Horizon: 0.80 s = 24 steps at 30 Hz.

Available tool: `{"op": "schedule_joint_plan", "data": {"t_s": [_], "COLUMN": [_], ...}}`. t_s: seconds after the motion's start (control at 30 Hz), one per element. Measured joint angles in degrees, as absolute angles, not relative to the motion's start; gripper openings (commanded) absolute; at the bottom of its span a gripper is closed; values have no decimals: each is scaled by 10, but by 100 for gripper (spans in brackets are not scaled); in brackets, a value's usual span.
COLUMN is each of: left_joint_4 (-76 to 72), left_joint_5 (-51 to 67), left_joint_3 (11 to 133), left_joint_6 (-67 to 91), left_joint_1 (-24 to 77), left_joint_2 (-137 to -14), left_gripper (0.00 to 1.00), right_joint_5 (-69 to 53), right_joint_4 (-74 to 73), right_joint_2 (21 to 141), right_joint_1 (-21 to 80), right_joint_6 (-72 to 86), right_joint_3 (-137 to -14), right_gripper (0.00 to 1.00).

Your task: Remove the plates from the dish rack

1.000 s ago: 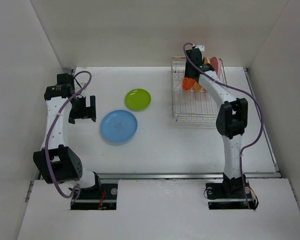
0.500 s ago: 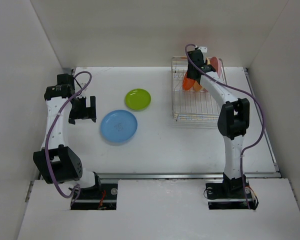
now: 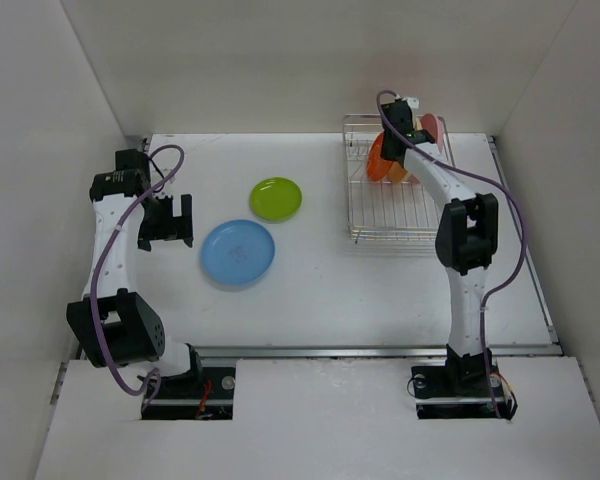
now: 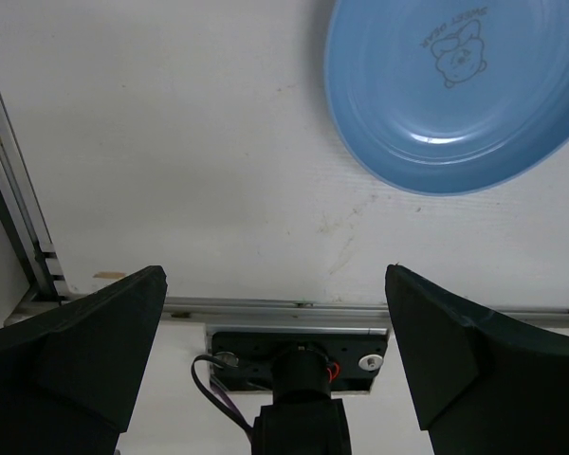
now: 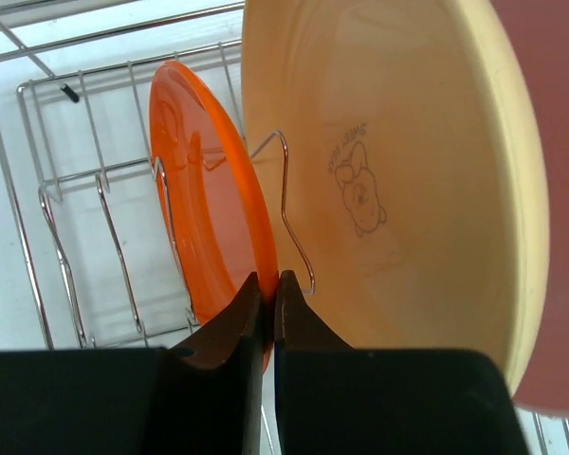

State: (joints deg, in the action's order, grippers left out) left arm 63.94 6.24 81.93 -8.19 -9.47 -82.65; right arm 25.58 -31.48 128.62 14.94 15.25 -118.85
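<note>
In the dish rack [image 3: 385, 215], the right gripper [image 5: 267, 284] clamps the rim of the upright orange-red plate [image 5: 204, 199], presumably to lift it out; the left gripper [image 4: 275, 284] hangs spread, idle.

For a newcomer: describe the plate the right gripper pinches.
Find the silver wire dish rack at the table's far right. Among its upright plates, it is the orange-red plate, leftmost, with the paler tan plate beside it.

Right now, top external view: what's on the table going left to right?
left tool → blue plate → lime green plate → dish rack → orange-red plate → pink plate. Right tool and the tan plate overlap those, so they are skipped.
</note>
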Motion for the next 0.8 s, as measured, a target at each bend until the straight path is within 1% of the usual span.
{"op": "schedule_joint_plan", "data": {"t_s": [0.13, 0.23, 0.33, 0.47, 0.53, 0.63, 0.73, 0.8], "left_joint_4": [639, 641, 645, 662, 667, 667, 672, 674], "left_joint_5": [62, 64, 75, 111, 133, 176, 229, 264], "left_joint_3": [819, 819, 821, 847, 871, 918, 972, 1007], "left_joint_6": [-85, -86, -91, -106, -115, -128, -138, -146], "left_joint_1": [-95, -95, -95, -93, -87, -59, -27, -6], "left_joint_2": [-827, -827, -827, -827, -827, -827, -844, -870], "left_gripper": [100, 100, 100, 100, 100, 100, 99, 97], "right_joint_5": [274, 293, 313, 298, 256, 151, 34, -42], "right_joint_4": [-333, -348, -356, -335, -308, -262, -216, -192], "right_joint_2": [1271, 1233, 1166, 1047, 977, 909, 898, 931], "right_joint_1": [151, 151, 154, 180, 198, 227, 259, 281], "right_joint_6": [143, 132, 123, 117, 115, 113, 116, 118], "right_joint_3": [-1187, -1183, -1183, -1165, -1124, -1049, -976, -939], "right_gripper": [0, 0, 0, 0, 0, 0, 0, 0]}}
